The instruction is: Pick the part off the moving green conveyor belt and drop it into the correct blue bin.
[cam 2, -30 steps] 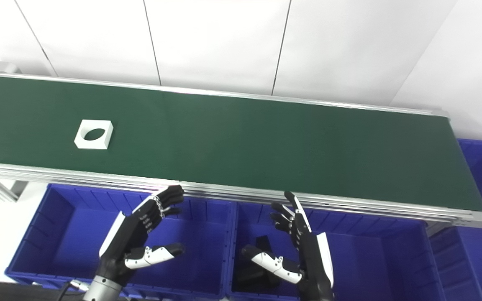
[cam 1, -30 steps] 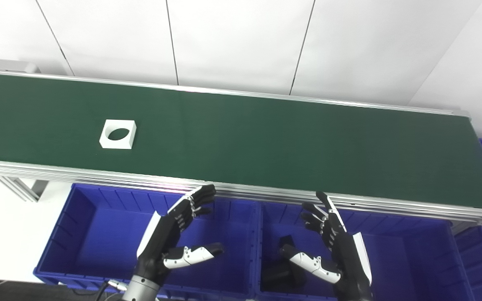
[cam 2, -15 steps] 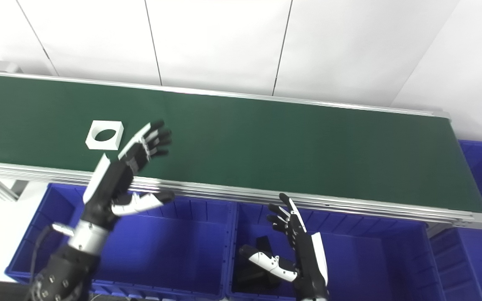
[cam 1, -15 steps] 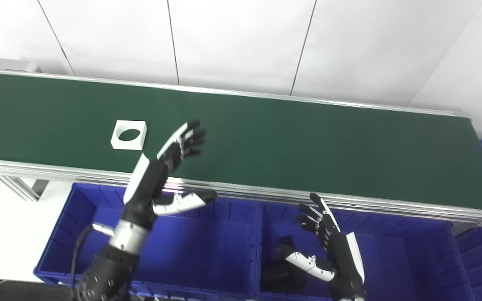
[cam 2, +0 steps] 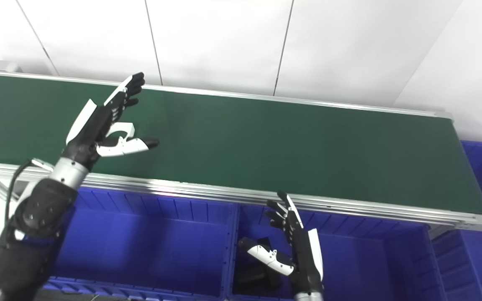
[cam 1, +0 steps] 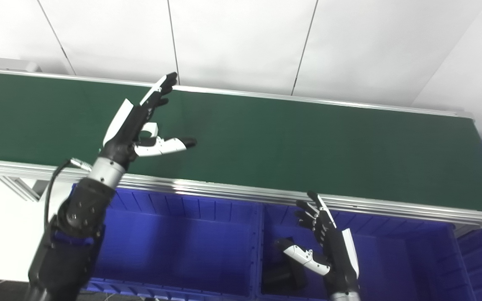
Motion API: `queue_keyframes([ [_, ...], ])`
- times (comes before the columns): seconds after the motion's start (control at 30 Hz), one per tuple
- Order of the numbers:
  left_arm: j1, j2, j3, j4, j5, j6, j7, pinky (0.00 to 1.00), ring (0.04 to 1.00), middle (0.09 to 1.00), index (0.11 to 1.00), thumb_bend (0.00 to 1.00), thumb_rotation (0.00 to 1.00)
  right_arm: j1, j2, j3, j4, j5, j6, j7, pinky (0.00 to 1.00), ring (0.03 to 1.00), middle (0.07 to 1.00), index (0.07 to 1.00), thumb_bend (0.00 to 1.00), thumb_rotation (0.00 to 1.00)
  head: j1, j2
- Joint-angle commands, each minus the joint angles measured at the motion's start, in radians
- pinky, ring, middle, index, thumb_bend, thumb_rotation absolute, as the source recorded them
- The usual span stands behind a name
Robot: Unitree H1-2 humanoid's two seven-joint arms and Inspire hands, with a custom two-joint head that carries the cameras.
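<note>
I'm on the reach: my left hand (cam 1: 134,125), fingers (cam 1: 159,90) spread, hovers over the white part (cam 1: 151,128) on the belt (cam 1: 308,138); next, close around it. Right hand (cam 1: 329,251) hangs open.

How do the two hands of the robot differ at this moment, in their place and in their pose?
1. The left hand is raised over the green conveyor belt; the right hand is low, over the middle blue bin.
2. The left hand partly hides the white part; the right hand hangs above dark parts in its bin.

Both are open, fingers apart, holding nothing.
</note>
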Motion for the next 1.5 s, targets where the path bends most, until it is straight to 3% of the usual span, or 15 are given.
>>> queue_keyframes([
  [0.0, -0.071, 0.018, -0.003, 0.020, 0.019, -0.022, 0.007, 0.91, 0.946, 0.956, 0.955, 0.80, 0.44, -0.013, 0.005, -0.004, -0.006, 0.005, -0.069, -0.010, 0.78, 0.812, 0.847, 0.936, 0.81, 0.42, 0.003, 0.001],
  [0.17, -0.168, 0.062, -0.035, 0.115, 0.121, 0.046, 0.006, 0.92, 0.957, 0.955, 0.957, 0.84, 0.44, -0.018, 0.001, -0.011, 0.010, 0.020, -0.082, -0.007, 0.81, 0.825, 0.852, 0.944, 0.81, 0.44, 0.017, 0.001],
  [0.53, -0.288, 0.128, -0.098, 0.315, 0.257, 0.045, 0.010, 0.87, 0.934, 0.952, 0.955, 0.83, 0.33, -0.028, -0.005, -0.027, 0.022, 0.012, -0.094, -0.015, 0.81, 0.837, 0.867, 0.932, 0.84, 0.48, 0.053, 0.000],
  [1.03, -0.367, 0.115, -0.171, 0.562, 0.333, 0.061, 0.033, 0.87, 0.975, 0.990, 0.951, 0.89, 0.31, -0.044, -0.027, -0.032, 0.042, 0.037, -0.097, 0.002, 0.83, 0.843, 0.876, 0.923, 0.85, 0.53, 0.077, -0.006],
  [1.47, -0.366, 0.098, -0.268, 0.617, 0.408, 0.034, 0.073, 0.95, 0.977, 0.971, 0.958, 0.87, 0.25, -0.045, -0.037, -0.037, 0.053, 0.037, -0.129, 0.002, 0.82, 0.835, 0.887, 0.917, 0.82, 0.52, 0.087, -0.013],
])
